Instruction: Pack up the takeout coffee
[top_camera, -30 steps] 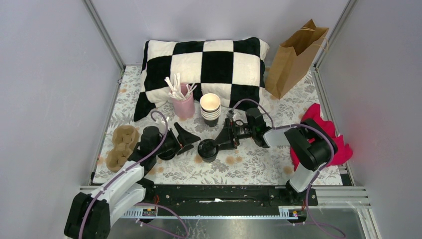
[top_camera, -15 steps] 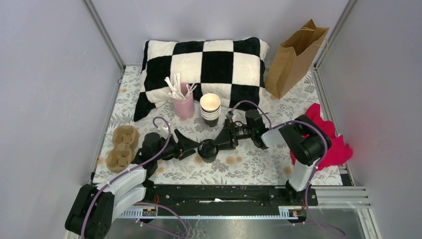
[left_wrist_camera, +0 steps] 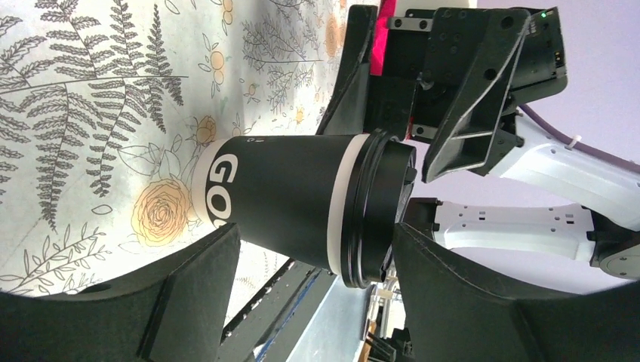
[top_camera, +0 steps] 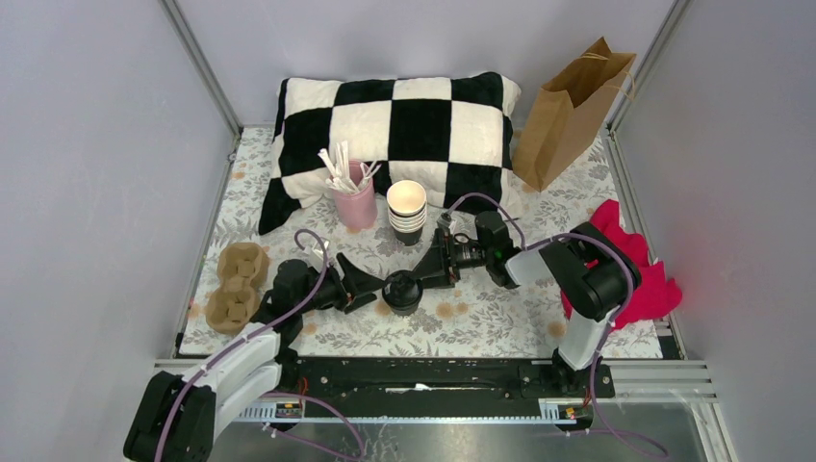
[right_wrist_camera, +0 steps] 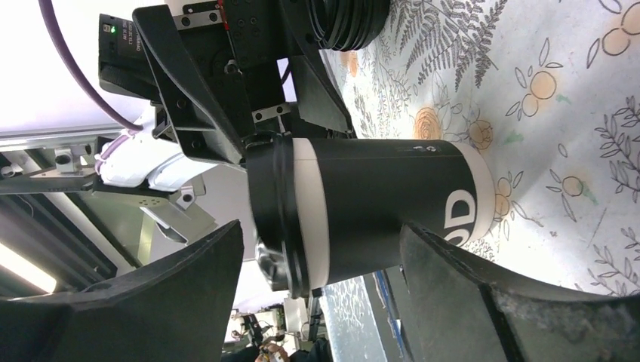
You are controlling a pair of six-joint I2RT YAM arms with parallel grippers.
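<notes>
The takeout coffee, a black cup with white lettering and a black lid, stands upright on the floral table cover. It shows in the left wrist view and the right wrist view. My left gripper is open on the cup's left side, its fingertips level with the cup. My right gripper is open on the cup's right side, its fingers spread wider than the cup. Neither grips the cup.
A stack of lidless cups and a pink cup of stirrers stand behind. A checkered pillow, a brown paper bag, a cardboard carrier and a red cloth surround the arms. A round black ridged thing lies beyond.
My left gripper has moved down slightly, staying right beside the cup. My right gripper has shifted slightly. The cup stays in place.
</notes>
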